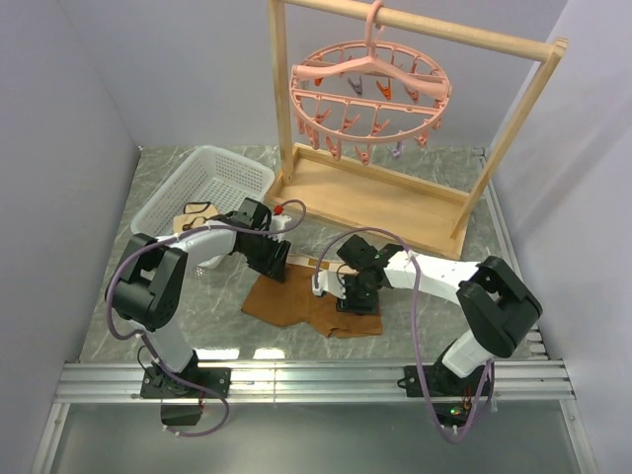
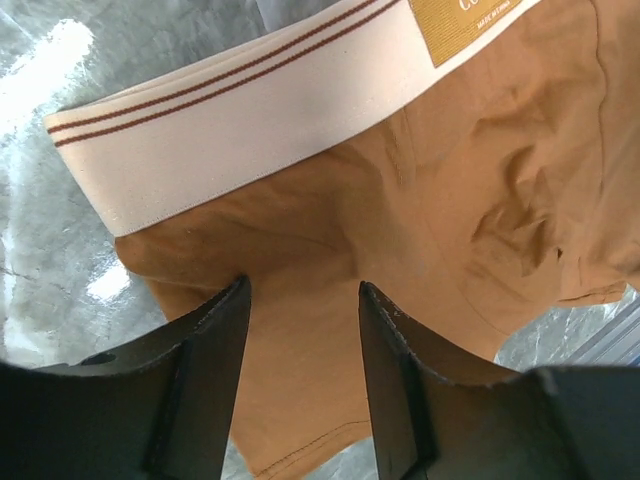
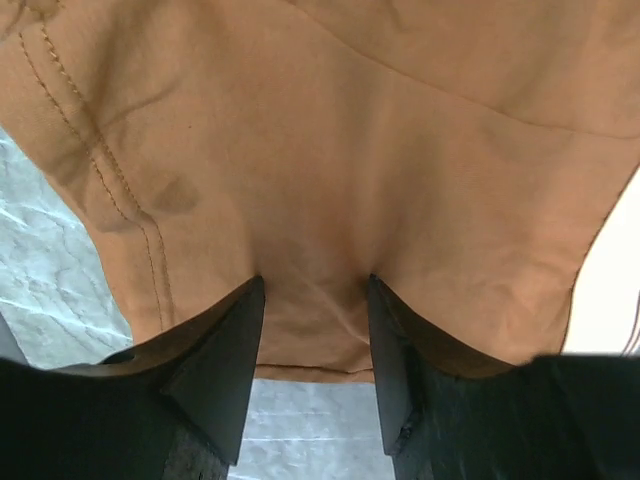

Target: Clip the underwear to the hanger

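So, both arms are down on the underwear (image 1: 286,302), which lies flat on the table (image 1: 128,318), right under them.

Left end effector (image 2: 303,285): jaws about halfway open, a clear gap between the two fingers (image 2: 215,340). Both tips are touching the brown cloth, and you can see it lying flat through the gap, so nothing is pinched. The pale waistband (image 2: 230,130) with its two thin stripes runs just beyond the tips. A tan label patch (image 2: 460,20) sits further along the band.

Right end effector (image 3: 315,280): same deal, medium gap, tips pressed onto the cloth close to a hem edge. There's a slight pucker between them, but it's not gripping anything. A stitched seam runs off to the left of its fingers.

The hanger (image 1: 375,59) is well apart from both end effectors, up and beyond them. It's hooked over the top bar of the wooden rack (image 1: 365,202).

Counts:
- 2 arms, 2 end effectors
- 1 pair of underwear
- 1 pink round hanger with loads of dangling clips (too small for me to count properly)
- 1 wooden rack
- 1 white basket (image 1: 212,178), off to the left of the left end effector
- 1 smaller beige garment (image 1: 196,212) at the basket's near edge, beside the left arm
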Controlling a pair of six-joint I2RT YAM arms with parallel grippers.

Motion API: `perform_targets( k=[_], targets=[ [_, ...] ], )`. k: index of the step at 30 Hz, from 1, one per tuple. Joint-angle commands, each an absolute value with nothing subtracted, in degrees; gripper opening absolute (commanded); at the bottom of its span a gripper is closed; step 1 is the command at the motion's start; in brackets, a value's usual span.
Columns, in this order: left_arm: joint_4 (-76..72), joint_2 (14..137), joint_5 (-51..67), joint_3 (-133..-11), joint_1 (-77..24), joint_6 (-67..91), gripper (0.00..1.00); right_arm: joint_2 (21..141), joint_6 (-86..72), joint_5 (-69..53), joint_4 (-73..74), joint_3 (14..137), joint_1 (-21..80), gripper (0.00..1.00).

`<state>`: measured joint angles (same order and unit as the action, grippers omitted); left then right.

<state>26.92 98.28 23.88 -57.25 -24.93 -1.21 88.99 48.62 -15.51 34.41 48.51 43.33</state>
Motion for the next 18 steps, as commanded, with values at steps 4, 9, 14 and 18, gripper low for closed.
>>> perform_targets(
  k=[4, 9, 14, 18],
  targets=[
    [31.9, 98.1, 25.4, -58.4, -25.5, -5.0, 0.55, 88.2, 50.9, -18.9, 43.1, 49.6, 44.0, 0.52],
    [31.3, 88.8, 30.5, -58.2, -23.9, -5.7, 0.60, 79.8, 48.9, -20.8, 41.7, 51.1, 43.9, 0.60],
    [23.4, 66.2, 35.2, -51.2, -21.6, -4.1, 0.76, 66.4, 39.9, -20.7, 34.1, 54.0, 42.4, 0.80],
    [19.0, 57.2, 34.5, -50.4, -21.4, 1.7, 0.80, 58.4, 33.7, -20.7, 30.1, 55.3, 40.8, 0.85]
  ],
)
